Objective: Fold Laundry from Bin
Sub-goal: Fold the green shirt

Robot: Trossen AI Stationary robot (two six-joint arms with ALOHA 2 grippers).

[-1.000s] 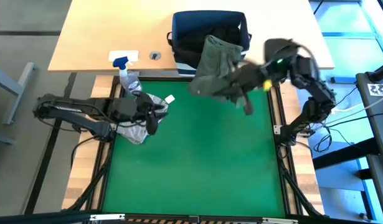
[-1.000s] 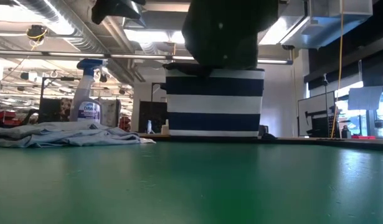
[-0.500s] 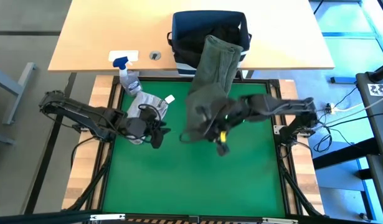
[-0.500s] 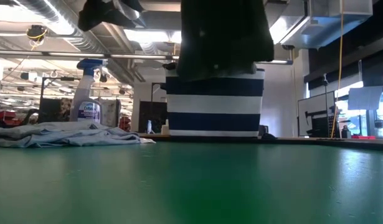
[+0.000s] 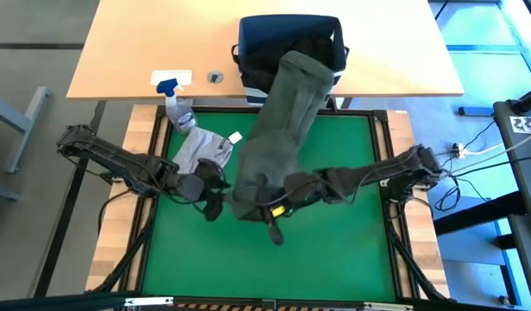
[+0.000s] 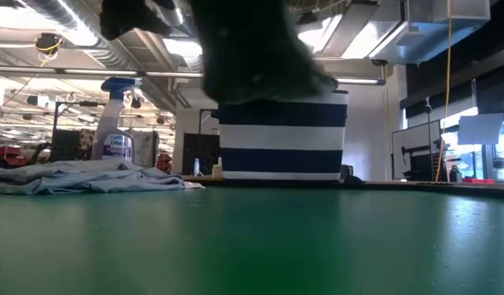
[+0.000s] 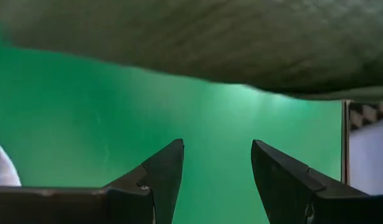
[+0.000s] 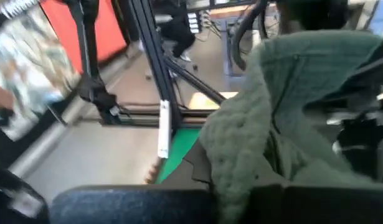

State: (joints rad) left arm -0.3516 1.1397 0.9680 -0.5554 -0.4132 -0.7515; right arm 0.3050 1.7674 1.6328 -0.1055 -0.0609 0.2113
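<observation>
Right end effector is clamped tight on the lower end of the dark olive green cloth garment, out over the middle of the green mat surface, with its arm reaching in from the right side. That garment runs in one long strip from the grip all the way back up to the rectangular navy fabric bin, so its far end is draped over the bin's front rim while the near end sits bunched around the right end effector. In the right wrist view the same olive cloth fills the right part of the frame, heaped over the fingers. Left end effector sits just beside that grip, on its left, with its fingers spread apart and nothing between them; in its own wrist view the olive cloth hangs across above the open gap and you just see green mat through it. Behind the left end effector there's the light grey cloth garment lying crumpled at the mat's back-left edge, and next to that the clear spray bottle with a blue nozzle. From the low view the bin shows its white stripes, standing at the back of the mat with the dark garment hanging in front of its top, and the grey garment lies flat off to the side by the bottle. Something black shows inside the bin, can't really tell what.
</observation>
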